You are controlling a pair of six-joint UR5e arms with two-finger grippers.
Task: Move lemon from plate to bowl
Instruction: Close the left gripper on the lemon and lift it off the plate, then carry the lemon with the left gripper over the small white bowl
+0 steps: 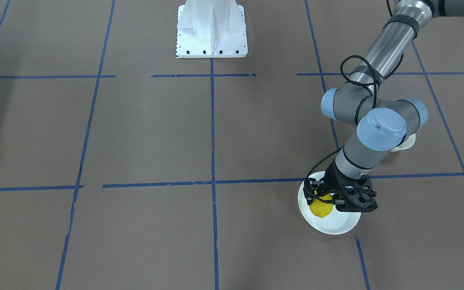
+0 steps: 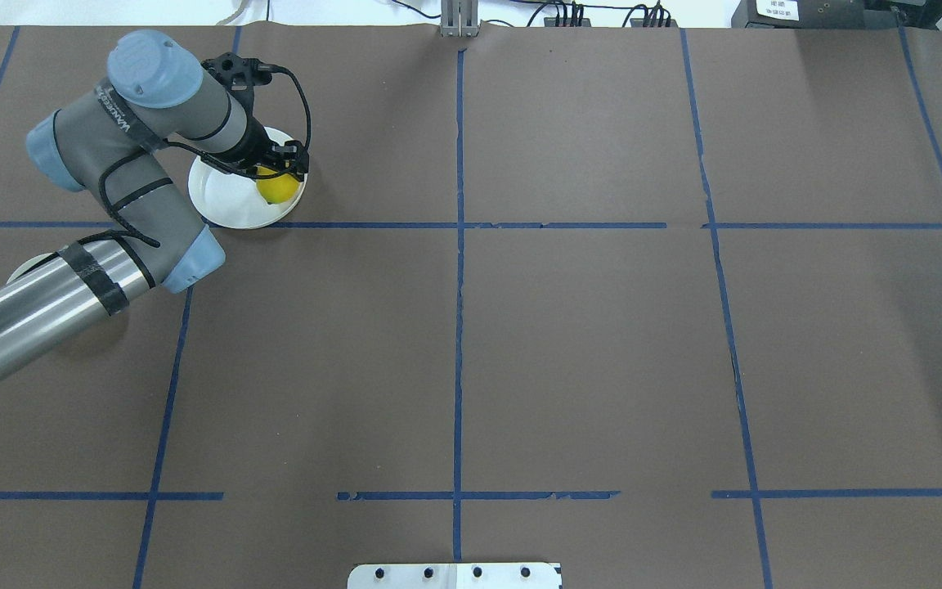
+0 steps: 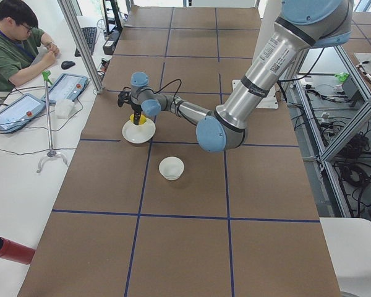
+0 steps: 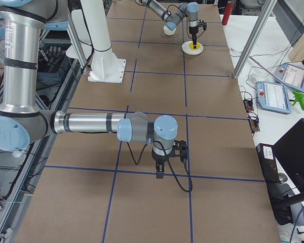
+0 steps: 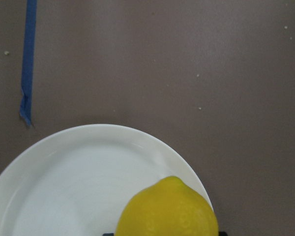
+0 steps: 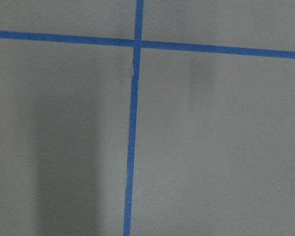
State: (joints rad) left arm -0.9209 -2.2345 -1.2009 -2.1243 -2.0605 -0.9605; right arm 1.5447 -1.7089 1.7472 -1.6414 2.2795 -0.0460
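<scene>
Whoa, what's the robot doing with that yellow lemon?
The robot's left gripper is down around the lemon, which is just above the white plate. I can't tell if it is squeezing it yet. The little bowl sits nearby with nothing in it. The right gripper hangs over the brown table, far away.

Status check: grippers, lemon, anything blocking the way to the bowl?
Left gripper down over lemon, grip unconfirmed. Right gripper far off, state unclear. Lemon just above plate. Nothing seen between plate and bowl.
</scene>
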